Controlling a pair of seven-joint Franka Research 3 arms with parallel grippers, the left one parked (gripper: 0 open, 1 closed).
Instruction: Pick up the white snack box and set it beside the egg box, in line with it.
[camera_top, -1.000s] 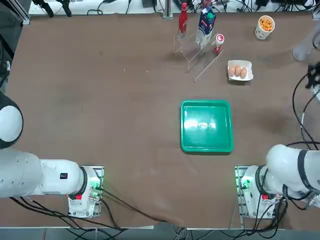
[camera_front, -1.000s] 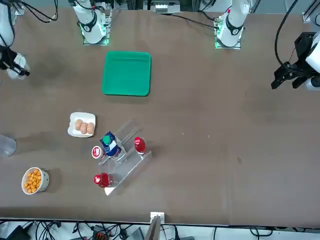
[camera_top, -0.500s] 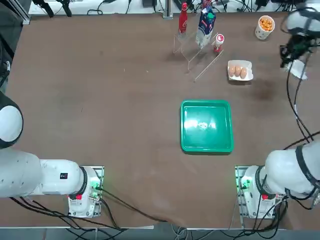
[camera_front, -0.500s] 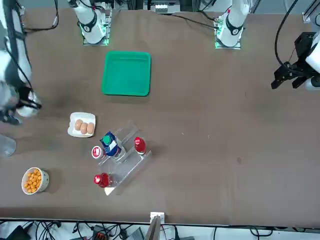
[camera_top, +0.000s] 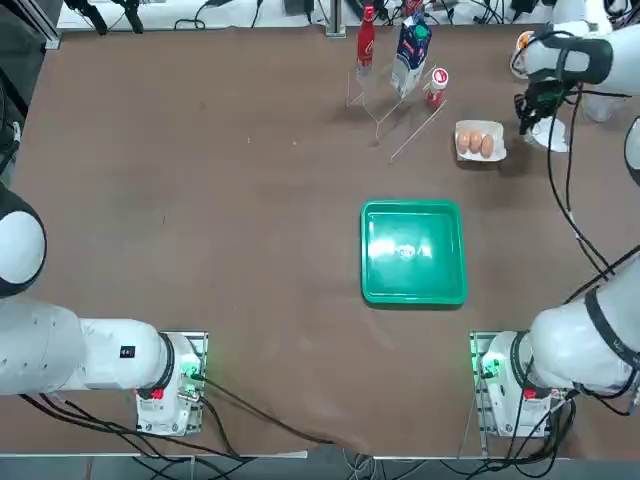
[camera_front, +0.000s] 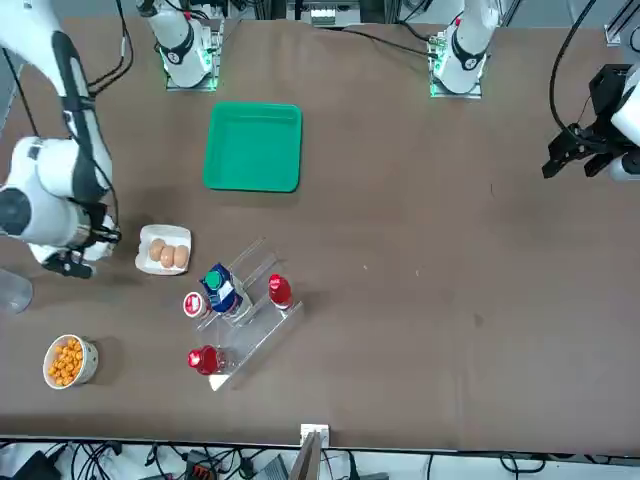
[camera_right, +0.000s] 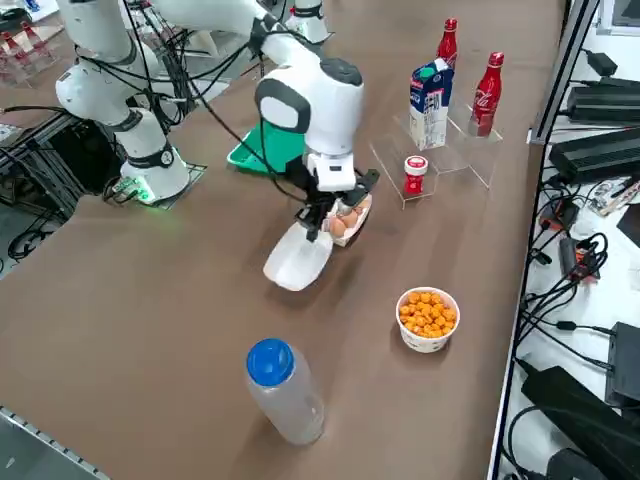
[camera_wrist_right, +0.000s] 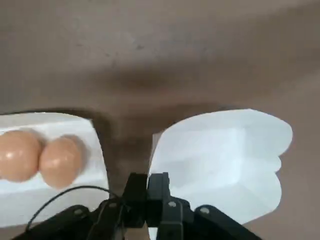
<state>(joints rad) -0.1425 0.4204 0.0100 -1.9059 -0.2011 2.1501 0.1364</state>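
Observation:
My right gripper (camera_wrist_right: 147, 181) is shut on the near edge of the white snack box (camera_wrist_right: 220, 160), a plain flat white box. It hangs tilted from the fingers just above the table (camera_right: 298, 262). In the top view the gripper (camera_top: 530, 106) and the snack box (camera_top: 553, 135) are close to the right of the egg box (camera_top: 480, 141), a small white tray with three brown eggs. A narrow strip of bare table separates the snack box from the egg box (camera_wrist_right: 50, 160). The side view shows the gripper (camera_right: 318, 215) right beside the egg box (camera_right: 347, 218).
A green tray (camera_top: 414, 250) lies nearer the arm bases. A clear rack (camera_top: 395, 95) with red bottles and a blue carton stands left of the eggs. A cup of orange snacks (camera_right: 427, 317) and a blue-capped clear bottle (camera_right: 282, 390) stand at the right edge.
My right arm has swung in from the table's right edge to the left, carrying the white snack box up beside the egg box. The grip has stayed shut.

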